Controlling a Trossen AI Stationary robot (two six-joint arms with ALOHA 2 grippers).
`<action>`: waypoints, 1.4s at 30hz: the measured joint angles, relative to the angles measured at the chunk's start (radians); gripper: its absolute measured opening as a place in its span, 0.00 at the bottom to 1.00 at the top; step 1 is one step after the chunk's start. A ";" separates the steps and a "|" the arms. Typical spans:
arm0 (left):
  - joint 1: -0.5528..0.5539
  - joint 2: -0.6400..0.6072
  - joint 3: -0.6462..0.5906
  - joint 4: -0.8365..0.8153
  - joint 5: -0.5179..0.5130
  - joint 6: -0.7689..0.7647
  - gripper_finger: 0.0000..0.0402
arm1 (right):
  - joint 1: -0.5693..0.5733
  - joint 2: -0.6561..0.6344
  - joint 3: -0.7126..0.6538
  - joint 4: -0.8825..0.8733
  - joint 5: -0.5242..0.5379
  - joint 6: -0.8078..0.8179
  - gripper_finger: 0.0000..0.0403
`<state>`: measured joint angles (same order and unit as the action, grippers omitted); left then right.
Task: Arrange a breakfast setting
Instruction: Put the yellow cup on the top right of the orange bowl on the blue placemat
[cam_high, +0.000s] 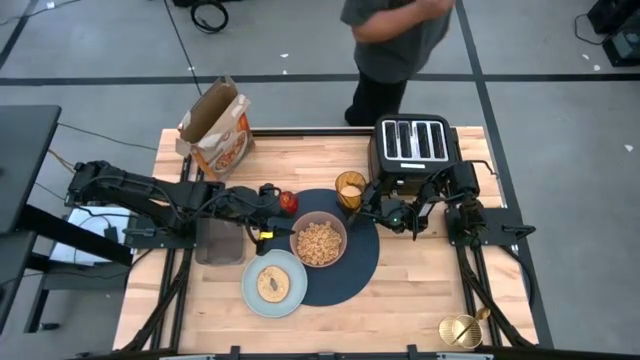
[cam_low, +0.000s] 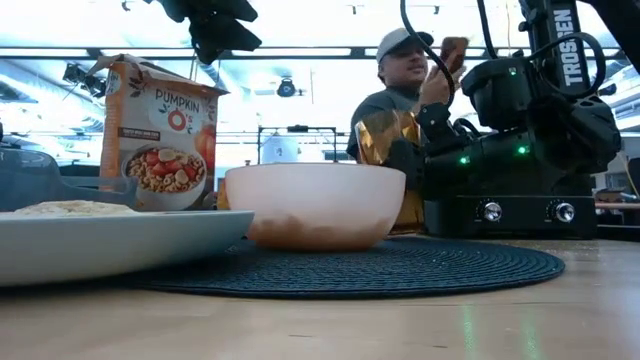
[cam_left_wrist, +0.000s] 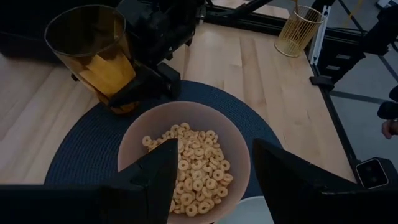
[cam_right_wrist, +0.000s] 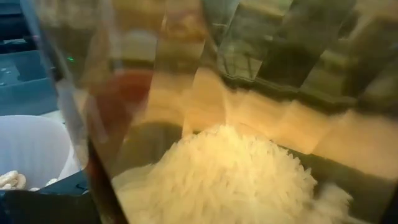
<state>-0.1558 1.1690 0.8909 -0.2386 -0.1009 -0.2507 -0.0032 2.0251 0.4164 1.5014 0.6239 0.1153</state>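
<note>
On the left of the table stands a cereal box (cam_high: 216, 128), well away from the setting. The left gripper (cam_high: 268, 213) hangs just beside the red apple (cam_high: 289, 203), at the edge of the navy placemat (cam_high: 350, 268). Its fingers stand open with nothing between them, and the pink bowl (cam_high: 318, 243) full of cereal rings sits right in front of it. If it swings low, it could bump the bowl and spill the rings. The blue-grey plate (cam_high: 252, 298) with the bagel (cam_high: 271, 283) lies near the front, touching the mat.

Farther right, the right gripper (cam_high: 367, 203) is around the amber glass cup (cam_high: 349, 189), which stands at the mat's back edge, just by the black toaster (cam_high: 414, 147). Its fingers are spread wide around the cup. I think a loose hold could let the cup tip, or knock it into the toaster.
</note>
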 joint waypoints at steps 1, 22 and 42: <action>0.000 0.000 0.000 0.000 0.000 0.000 0.53 | 0.000 0.000 0.000 0.000 0.000 0.002 0.93; 0.000 0.000 0.000 0.000 0.000 0.000 0.53 | 0.009 -0.020 -0.019 0.041 -0.018 0.005 0.96; 0.000 0.000 0.000 0.001 0.000 0.001 0.53 | -0.003 -0.140 -0.050 -0.126 -0.104 0.121 0.95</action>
<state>-0.1558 1.1690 0.8906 -0.2375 -0.1005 -0.2497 -0.0058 1.8850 0.3661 1.3750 0.5194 0.2360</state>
